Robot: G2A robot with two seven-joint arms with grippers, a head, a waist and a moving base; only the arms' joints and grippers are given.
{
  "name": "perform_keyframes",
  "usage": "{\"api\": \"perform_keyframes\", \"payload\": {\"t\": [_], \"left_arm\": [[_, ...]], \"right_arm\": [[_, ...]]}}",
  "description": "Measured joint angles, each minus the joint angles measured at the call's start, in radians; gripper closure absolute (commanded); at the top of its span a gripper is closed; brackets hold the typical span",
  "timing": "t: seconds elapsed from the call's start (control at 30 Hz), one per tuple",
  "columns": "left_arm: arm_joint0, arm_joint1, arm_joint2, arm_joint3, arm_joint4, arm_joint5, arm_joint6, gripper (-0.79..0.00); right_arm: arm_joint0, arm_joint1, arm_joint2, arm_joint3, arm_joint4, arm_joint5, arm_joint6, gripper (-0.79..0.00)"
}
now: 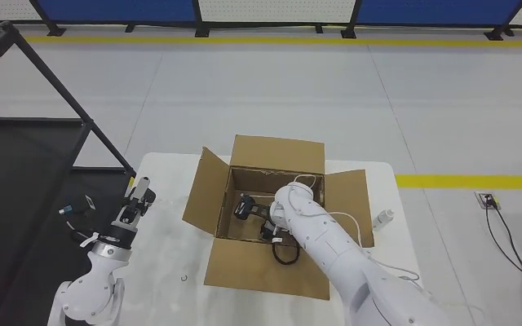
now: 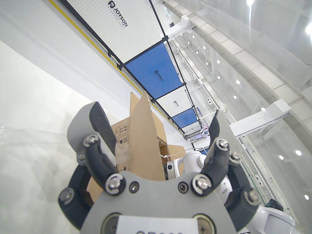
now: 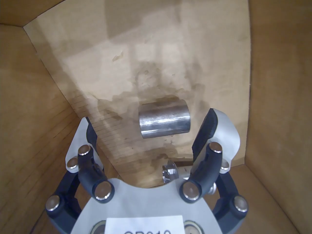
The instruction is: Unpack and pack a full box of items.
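An open cardboard box [image 1: 245, 273] stands in the middle of the white table [image 1: 163, 261], all flaps folded out. My right gripper [image 1: 247, 208] is down inside it. In the right wrist view the right gripper [image 3: 150, 118] is open just above the box floor [image 3: 158, 57], and a short metal cylinder [image 3: 163, 119] lies on its side between and just past the fingertips. A longer metal part with a notched end rests near the palm. My left gripper [image 1: 140, 191] hovers over the table left of the box; it [image 2: 157, 109] is open and holds nothing, facing the box flap [image 2: 143, 142].
A small white bottle-like item [image 1: 383, 218] lies on the table right of the box. A small ring [image 1: 186, 279] sits on the table near the front left. A black metal frame [image 1: 49, 122] stands beside the table's left edge.
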Motion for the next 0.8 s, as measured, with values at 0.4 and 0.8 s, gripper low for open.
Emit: {"api": "perform_keyframes", "payload": {"t": [0.4,0.8], "left_arm": [[0.000,0.000,0.000,0.000,0.000,0.000,0.000,-0.785],[0.000,0.000,0.000,0.000,0.000,0.000,0.000,-0.785]], "right_arm": [[-0.006,-0.007,0.009,0.023,-0.004,-0.015,-0.003,-0.160],[0.003,0.000,0.025,0.031,-0.001,-0.007,-0.037,0.000]]}}
